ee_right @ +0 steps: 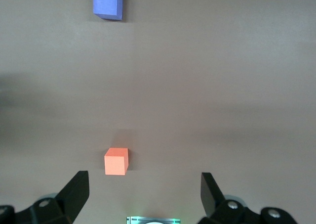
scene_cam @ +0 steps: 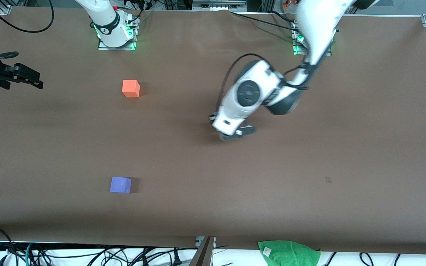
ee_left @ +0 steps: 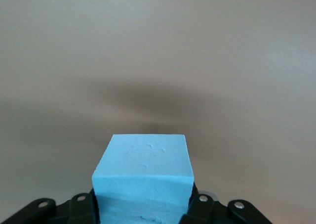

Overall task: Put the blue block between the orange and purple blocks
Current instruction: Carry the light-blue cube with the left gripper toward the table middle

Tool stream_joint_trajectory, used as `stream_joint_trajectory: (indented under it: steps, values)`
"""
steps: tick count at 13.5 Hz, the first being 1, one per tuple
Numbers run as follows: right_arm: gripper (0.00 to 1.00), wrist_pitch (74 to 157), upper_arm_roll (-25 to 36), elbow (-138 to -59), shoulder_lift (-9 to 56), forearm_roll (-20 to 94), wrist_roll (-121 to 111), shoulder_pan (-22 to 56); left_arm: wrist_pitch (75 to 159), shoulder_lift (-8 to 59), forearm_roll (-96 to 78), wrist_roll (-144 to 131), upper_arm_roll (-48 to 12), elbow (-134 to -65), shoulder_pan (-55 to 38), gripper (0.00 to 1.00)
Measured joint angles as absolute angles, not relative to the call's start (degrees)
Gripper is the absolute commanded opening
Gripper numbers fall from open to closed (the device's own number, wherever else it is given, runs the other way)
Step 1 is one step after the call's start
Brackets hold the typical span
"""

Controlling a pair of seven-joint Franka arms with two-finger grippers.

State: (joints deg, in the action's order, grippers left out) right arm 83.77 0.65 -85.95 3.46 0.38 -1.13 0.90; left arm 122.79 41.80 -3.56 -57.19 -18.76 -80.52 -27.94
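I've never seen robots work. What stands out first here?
The left hand, over the middle of the table, is shut on a sky-blue block. An orange block sits near the right arm's base, a purple block nearer the front camera. The right hand waits open.

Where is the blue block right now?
The blue block is gripped in the left hand, over bare table toward the left arm's end from both other blocks.
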Motion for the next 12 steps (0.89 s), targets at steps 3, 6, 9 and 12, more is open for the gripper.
stream_joint_trajectory:
  steps: [3, 6, 9, 12]
  values:
    - [1.00, 83.91, 0.66, -85.96, 3.47, 0.38, -1.13, 0.88, 131.65, 48.19, -3.56, -60.69, -12.67, -76.80, -38.41, 0.02]
    - [1.00, 84.14, 0.70, -85.96, 3.53, 0.38, -1.13, 0.86, 132.66, 52.56, -3.56, -62.94, -3.99, -73.30, -47.17, 0.35]
    - [1.00, 84.22, 0.71, -85.96, 4.39, 0.38, -1.13, 0.86, 132.56, 53.38, -3.56, -63.14, -2.59, -72.21, -48.28, 1.00]
    - [1.00, 84.26, 0.65, -85.97, 5.12, 0.39, -1.14, 0.88, 132.53, 53.74, -1.99, -62.66, -2.27, -72.17, -48.35, 1.00]
